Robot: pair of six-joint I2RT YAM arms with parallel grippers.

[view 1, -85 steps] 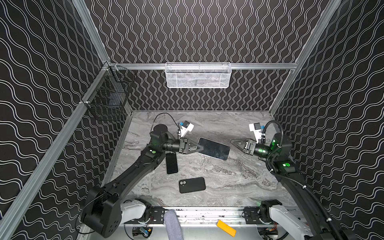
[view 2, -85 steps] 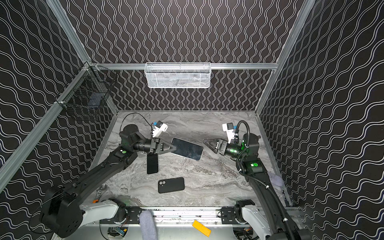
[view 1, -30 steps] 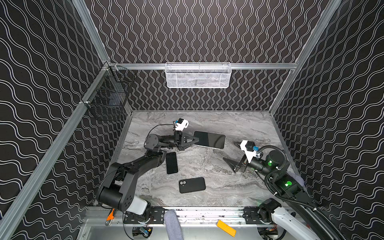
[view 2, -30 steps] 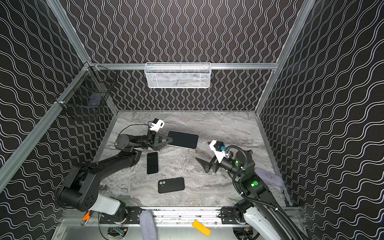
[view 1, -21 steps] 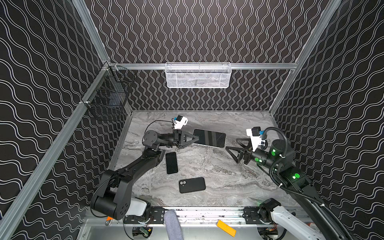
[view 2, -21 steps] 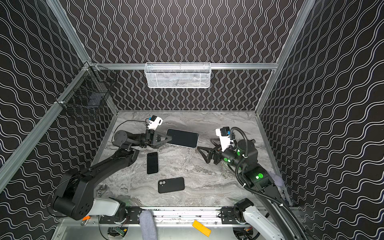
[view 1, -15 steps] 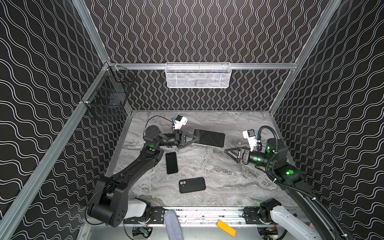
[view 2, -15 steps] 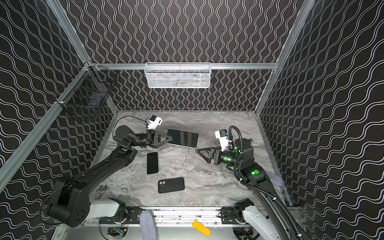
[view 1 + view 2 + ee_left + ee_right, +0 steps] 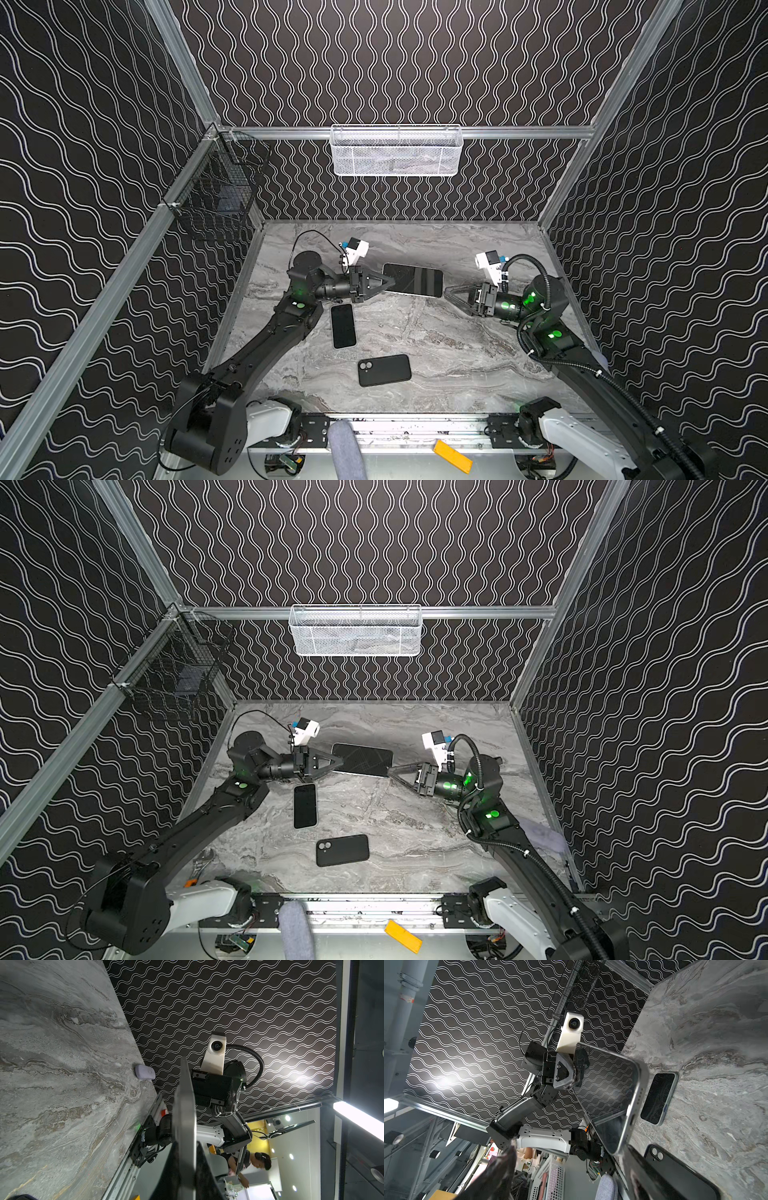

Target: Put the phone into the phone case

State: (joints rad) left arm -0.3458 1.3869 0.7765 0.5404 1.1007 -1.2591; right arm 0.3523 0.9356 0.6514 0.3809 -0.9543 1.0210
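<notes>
A large dark-screened phone [image 9: 415, 280] [image 9: 365, 759] with silver edges hangs level above the table's back middle. My left gripper [image 9: 390, 281] [image 9: 340, 763] [image 9: 185, 1167] is shut on its left end. My right gripper [image 9: 448, 289] [image 9: 390, 773] [image 9: 566, 1174] stands open at the phone's [image 9: 612, 1095] free right end, one finger just beneath its corner. The black phone case [image 9: 384, 370] [image 9: 343, 850] [image 9: 675, 1172] lies flat near the front, camera cut-out to the left. A smaller phone [image 9: 343, 325] [image 9: 305, 805] [image 9: 658, 1098] lies screen-up on the marble table [image 9: 457, 353].
A white mesh basket [image 9: 397, 151] hangs on the back wall. A black wire basket [image 9: 216, 199] hangs on the left wall. A lavender cloth [image 9: 540, 833] [image 9: 145, 1072] lies at the table's right edge. A metal rail [image 9: 415, 428] runs along the front.
The right gripper has moved slightly closer to the phone's free end, and its jaws have narrowed a little. The left gripper still grips the phone, shifted slightly.
</notes>
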